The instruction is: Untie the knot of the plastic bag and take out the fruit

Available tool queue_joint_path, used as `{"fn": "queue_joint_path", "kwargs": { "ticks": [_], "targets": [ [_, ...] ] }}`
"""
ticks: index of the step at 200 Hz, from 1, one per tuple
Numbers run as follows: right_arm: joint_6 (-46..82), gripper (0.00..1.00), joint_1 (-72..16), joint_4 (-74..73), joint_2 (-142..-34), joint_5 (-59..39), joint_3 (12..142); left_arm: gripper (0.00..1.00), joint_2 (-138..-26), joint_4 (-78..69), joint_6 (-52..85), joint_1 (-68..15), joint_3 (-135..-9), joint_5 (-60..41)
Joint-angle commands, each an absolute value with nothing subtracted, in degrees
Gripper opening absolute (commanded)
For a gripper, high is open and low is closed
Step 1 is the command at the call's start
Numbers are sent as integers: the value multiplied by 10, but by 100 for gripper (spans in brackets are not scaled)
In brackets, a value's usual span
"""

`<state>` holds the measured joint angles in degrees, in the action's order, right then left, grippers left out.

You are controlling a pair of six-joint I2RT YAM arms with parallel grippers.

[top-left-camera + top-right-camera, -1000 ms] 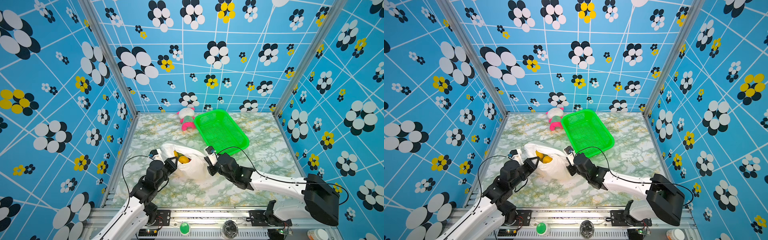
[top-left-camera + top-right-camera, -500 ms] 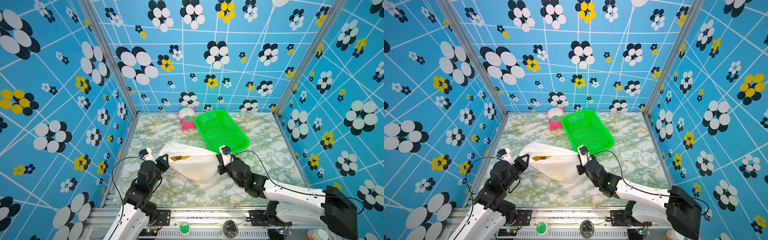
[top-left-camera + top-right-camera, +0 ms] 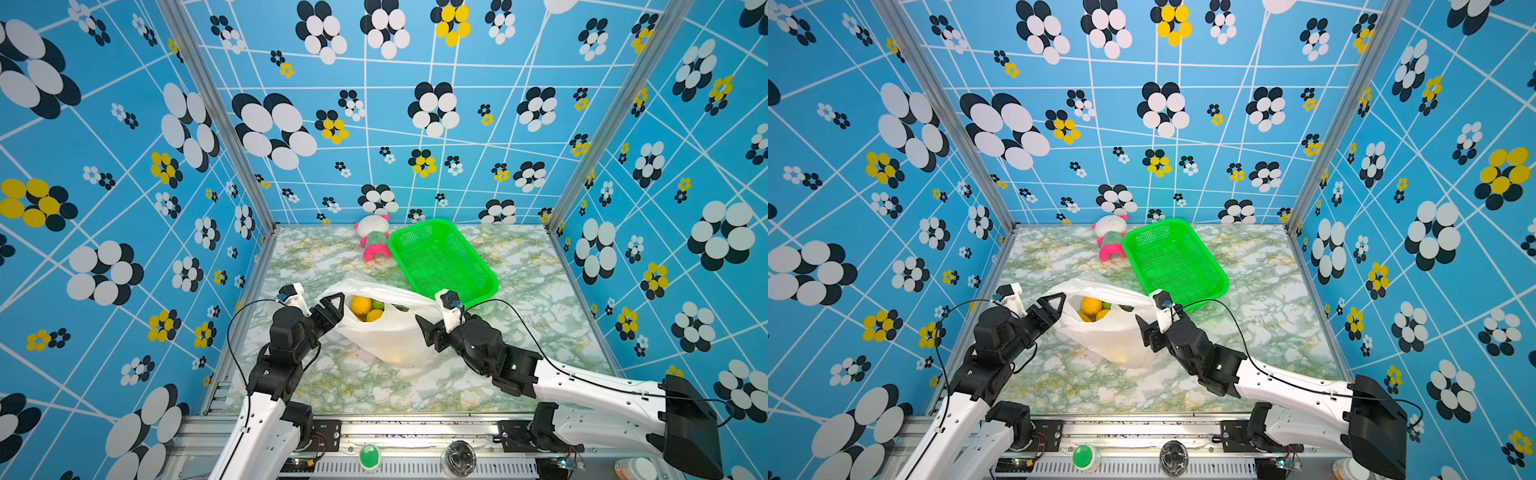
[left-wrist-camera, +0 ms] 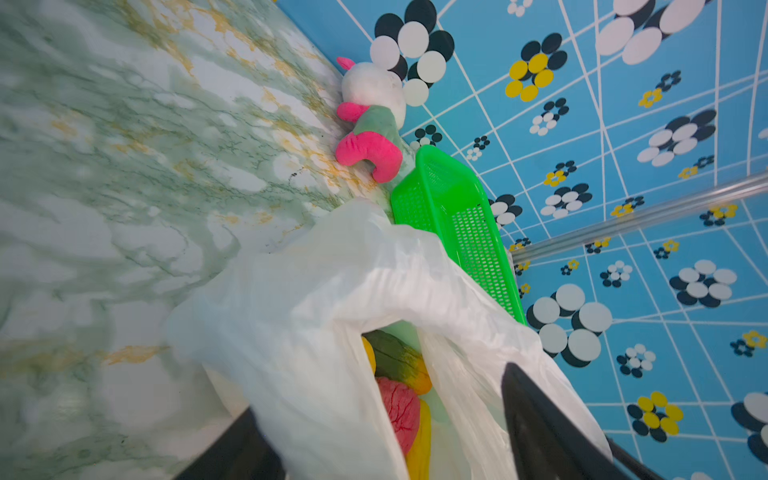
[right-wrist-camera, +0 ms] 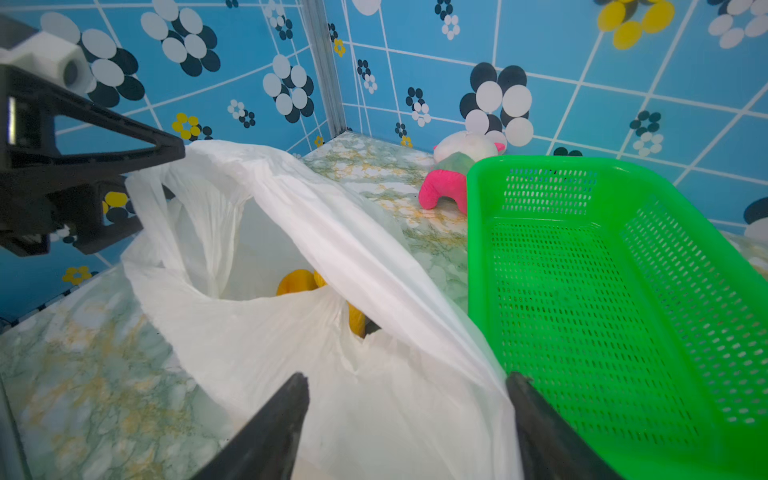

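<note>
Now 1 bag [image 3: 386, 338] sits on the tabletop [image 3: 523, 332] between the left gripper [image 3: 336, 311] and right gripper [image 3: 428, 321]. Its mouth gapes just beside 1 green basket [image 3: 485, 286], and 1 doll [image 3: 373, 239] lies by the back wall. At least 3 fruit [image 3: 360, 304] show inside: yellow, orange, green. Half a second ago the 2 grippers pinched the bag and stretched it taut; now both stand wide, holding nothing, and the bag has slumped.
</note>
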<state>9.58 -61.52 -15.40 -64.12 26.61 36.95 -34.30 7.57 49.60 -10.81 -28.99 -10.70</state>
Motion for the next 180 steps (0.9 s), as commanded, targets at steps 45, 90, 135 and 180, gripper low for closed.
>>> {"fn": "queue_joint_path", "kwargs": {
  "ticks": [45, 90, 135, 180],
  "targets": [
    [138, 82, -626, -8, -767, 401, 509, 97, -383, 220, 348, -186, -428, 13],
    [100, 71, -623, 40, -861, 427, 622, 99, -404, 216, 339, -223, -439, 29],
    [60, 7, -621, 36, -925, 339, 720, 91, -430, 218, 321, -236, -453, 63],
    [48, 0, -593, -15, -942, 117, 774, 7, -396, 241, 320, -225, -453, 140]
  ]
}}
